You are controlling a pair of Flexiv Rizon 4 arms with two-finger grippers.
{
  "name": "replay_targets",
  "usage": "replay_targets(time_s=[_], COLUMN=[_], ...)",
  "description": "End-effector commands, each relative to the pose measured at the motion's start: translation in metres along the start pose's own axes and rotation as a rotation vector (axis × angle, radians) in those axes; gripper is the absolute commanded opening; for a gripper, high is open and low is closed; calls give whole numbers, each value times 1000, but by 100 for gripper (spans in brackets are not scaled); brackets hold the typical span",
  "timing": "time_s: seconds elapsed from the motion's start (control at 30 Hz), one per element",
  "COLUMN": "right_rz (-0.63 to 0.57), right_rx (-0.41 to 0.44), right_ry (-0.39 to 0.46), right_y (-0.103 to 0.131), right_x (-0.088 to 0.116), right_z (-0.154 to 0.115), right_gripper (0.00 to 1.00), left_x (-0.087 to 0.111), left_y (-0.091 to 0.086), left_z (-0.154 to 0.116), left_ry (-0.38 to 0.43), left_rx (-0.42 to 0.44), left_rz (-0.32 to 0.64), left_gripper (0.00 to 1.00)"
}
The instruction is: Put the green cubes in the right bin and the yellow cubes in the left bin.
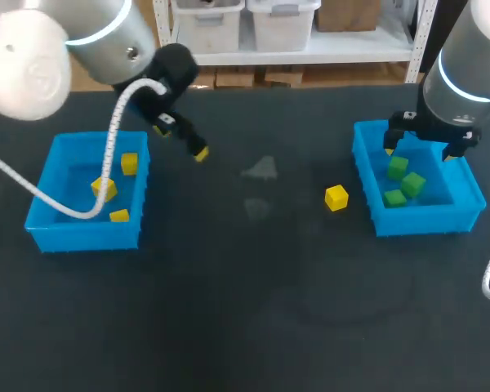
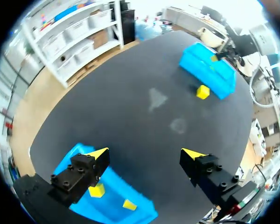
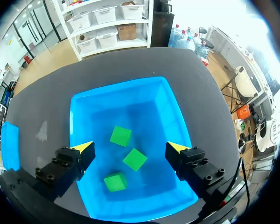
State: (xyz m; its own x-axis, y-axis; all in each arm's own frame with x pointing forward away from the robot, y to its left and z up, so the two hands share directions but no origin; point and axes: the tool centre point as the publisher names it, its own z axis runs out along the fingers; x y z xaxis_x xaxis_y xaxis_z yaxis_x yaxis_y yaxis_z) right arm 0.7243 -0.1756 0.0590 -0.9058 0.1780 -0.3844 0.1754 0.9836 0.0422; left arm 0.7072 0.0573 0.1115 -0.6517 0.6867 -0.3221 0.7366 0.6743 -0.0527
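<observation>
Open jaws on our left gripper [image 2: 146,153] and right gripper [image 3: 130,147]; we see the loose yellow cube [image 2: 203,91] from left wrist, not right.

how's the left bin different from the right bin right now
The left bin holds three yellow cubes; the right bin holds three green cubes. The right tool hangs open above the right bin, while the left tool is open beside the left bin, over the table. Both bins are blue, open-topped boxes.
</observation>
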Motion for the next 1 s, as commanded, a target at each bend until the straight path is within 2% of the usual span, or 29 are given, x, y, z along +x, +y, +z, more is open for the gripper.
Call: replay_targets(time_s=[0.03, 0.23, 0.6, 0.77, 1.0], right_rz=[1, 1, 1, 1, 1], right_rx=[0, 0, 0, 0, 0], right_ry=[-4, -4, -4, -4, -4], right_y=[0, 0, 0, 0, 0], right_x=[1, 1, 1, 1, 1], right_z=[0, 0, 0, 0, 0], right_gripper=[100, 100, 100, 100, 100], left_x=[-30, -57, -96, -107, -114], left_y=[-19, -46, -96, -119, -137], left_z=[16, 34, 72, 89, 117], left_ry=[-1, -47, -43, -22, 24], left_rx=[24, 49, 112, 138, 152], left_rz=[58, 127, 262, 302, 317], left_gripper=[100, 100, 100, 100, 100])
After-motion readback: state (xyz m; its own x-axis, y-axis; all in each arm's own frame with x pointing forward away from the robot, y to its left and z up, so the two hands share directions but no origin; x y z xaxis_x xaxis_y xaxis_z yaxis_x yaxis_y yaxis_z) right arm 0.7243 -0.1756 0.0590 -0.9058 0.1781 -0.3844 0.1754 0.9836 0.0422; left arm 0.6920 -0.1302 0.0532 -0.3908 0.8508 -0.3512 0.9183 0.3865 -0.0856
